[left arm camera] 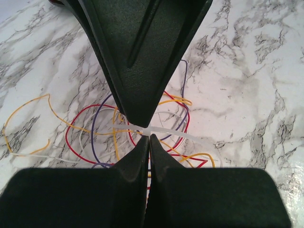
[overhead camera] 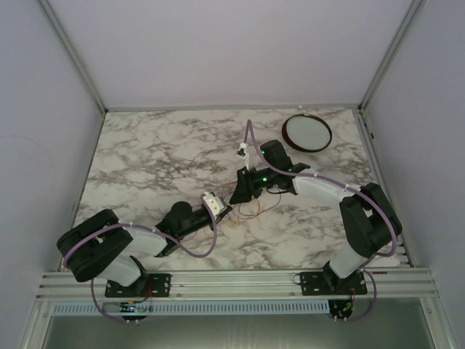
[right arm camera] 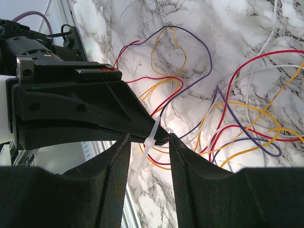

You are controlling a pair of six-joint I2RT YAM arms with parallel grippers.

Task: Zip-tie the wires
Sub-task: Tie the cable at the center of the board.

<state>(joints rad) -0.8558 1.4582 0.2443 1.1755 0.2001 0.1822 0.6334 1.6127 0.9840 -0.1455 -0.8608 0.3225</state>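
Observation:
The wires (left arm camera: pixel 176 99) lie in a loose tangle of red, yellow, purple and white loops (overhead camera: pixel 251 209) on the marble table (overhead camera: pixel 145 160), under both grippers. My left gripper (left arm camera: pixel 148 137) is shut on a translucent white zip tie (left arm camera: pixel 190 137), whose strap runs off to the right over the wires. In the right wrist view the left gripper (right arm camera: pixel 164 137) comes in from the left with the zip tie (right arm camera: pixel 155 130) pinched at its tip. My right gripper (right arm camera: pixel 148 138) is open, its fingers (right arm camera: pixel 118 161) on either side of that tip and the tie's head, gripping nothing.
A dark-rimmed round white dish (overhead camera: pixel 306 132) stands at the back right of the table. Grey walls enclose the table on three sides, and an aluminium rail (overhead camera: pixel 232 280) runs along the near edge by the arm bases.

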